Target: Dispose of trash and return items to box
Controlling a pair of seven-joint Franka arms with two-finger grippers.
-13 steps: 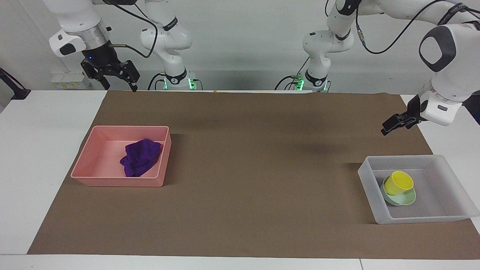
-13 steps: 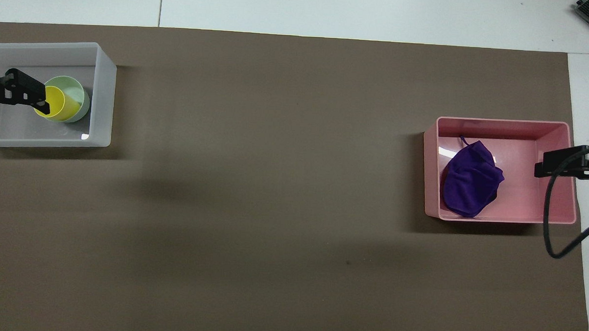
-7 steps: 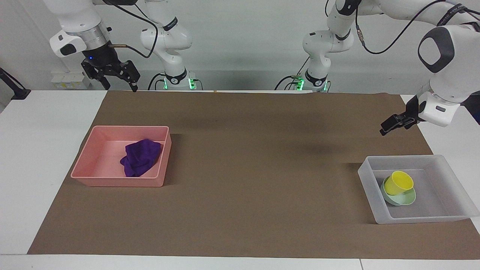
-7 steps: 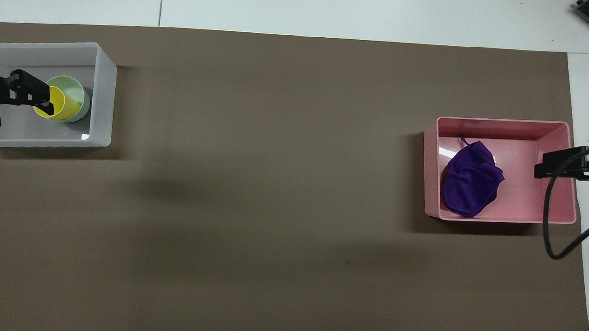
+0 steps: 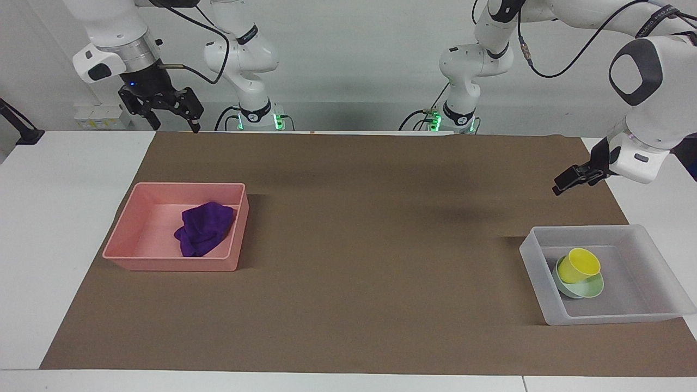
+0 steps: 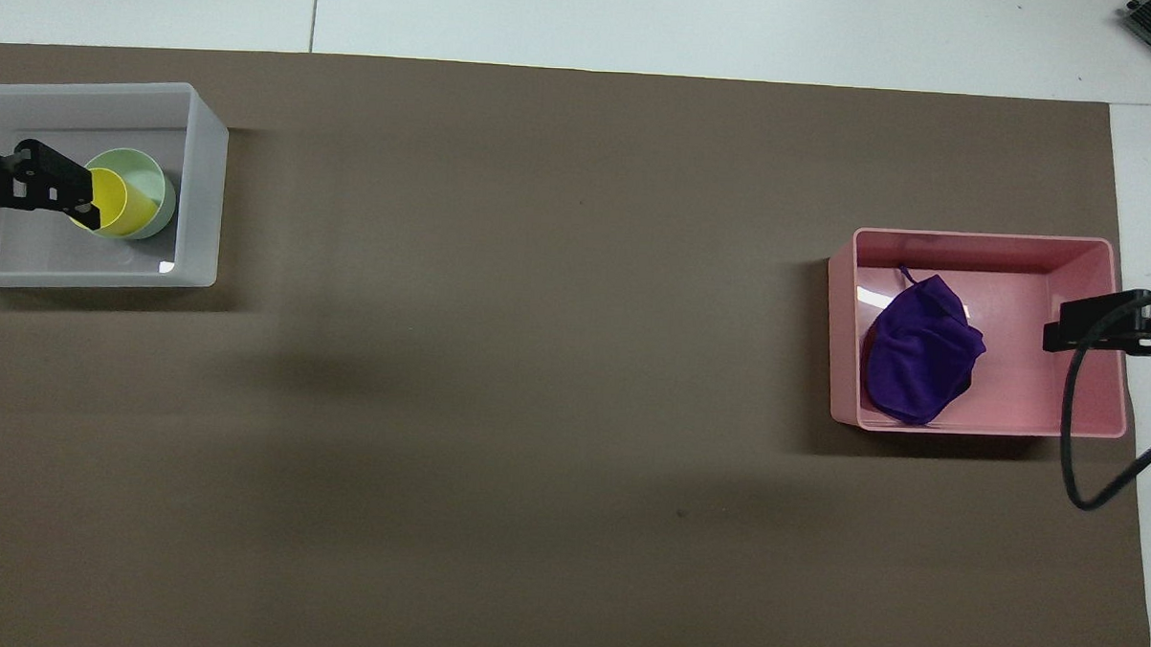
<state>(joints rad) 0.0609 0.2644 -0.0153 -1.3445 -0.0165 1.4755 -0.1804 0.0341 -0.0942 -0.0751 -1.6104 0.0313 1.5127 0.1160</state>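
Observation:
The purple cloth [image 5: 204, 228] lies crumpled in the pink tray [image 5: 163, 190], and it also shows in the overhead view [image 6: 919, 350]. The yellow cup [image 5: 580, 265] leans inside the mint-green bowl [image 5: 593, 288], and both are in the frosted-white box [image 5: 599, 231] at the left arm's end of the table. My left gripper [image 5: 569, 179] is open and empty, raised in the air above the box. In the overhead view it [image 6: 35, 218] overlaps the cup [image 6: 111, 202]. My right gripper [image 5: 174, 125] is open and empty, high near the pink tray's end.
A brown mat [image 5: 354, 218] covers most of the white table [image 5: 54, 218]. The pink tray [image 6: 1080, 418] stands at the right arm's end and the box [image 6: 203, 157] at the left arm's end. A black cable [image 6: 1069, 446] hangs from the right arm.
My left gripper has shifted only slightly above the box. My right gripper has barely moved. The cloth, cup, bowl and both trays have not moved.

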